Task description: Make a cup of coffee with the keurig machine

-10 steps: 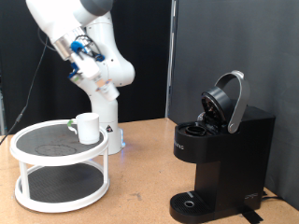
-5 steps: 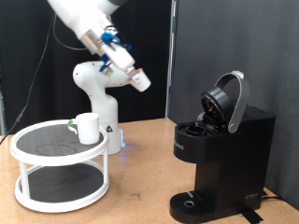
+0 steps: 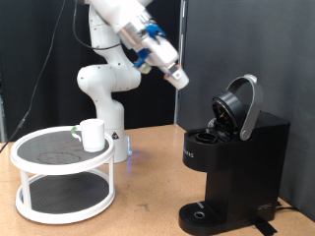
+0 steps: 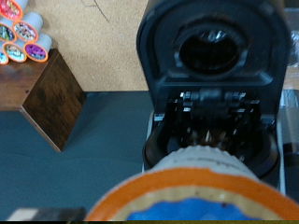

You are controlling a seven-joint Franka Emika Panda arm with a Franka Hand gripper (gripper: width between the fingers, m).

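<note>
The keurig machine point(image 3: 236, 162) stands at the exterior view's right with its lid point(image 3: 241, 106) raised. In the wrist view the machine point(image 4: 210, 84) takes up the centre and right of the picture, its lid open and the pod chamber point(image 4: 210, 140) exposed. My gripper point(image 3: 177, 77) is high up, to the left of and above the open lid, shut on a small white pod point(image 3: 178, 78). The pod's orange rim and blue top point(image 4: 187, 191) show close to the wrist camera. The white cup point(image 3: 92, 134) stands on the top tier of a round white shelf point(image 3: 39, 167) at the exterior view's left.
The robot's white base point(image 3: 103, 93) stands behind the shelf. In the wrist view a dark wooden box point(image 4: 54, 98) sits beside the machine, with several colourful pods point(image 4: 19, 33) beyond it. A black curtain hangs behind the table.
The arm has swung from the exterior view's left to the right, carrying the pod from above the shelf to near the machine's open lid.
</note>
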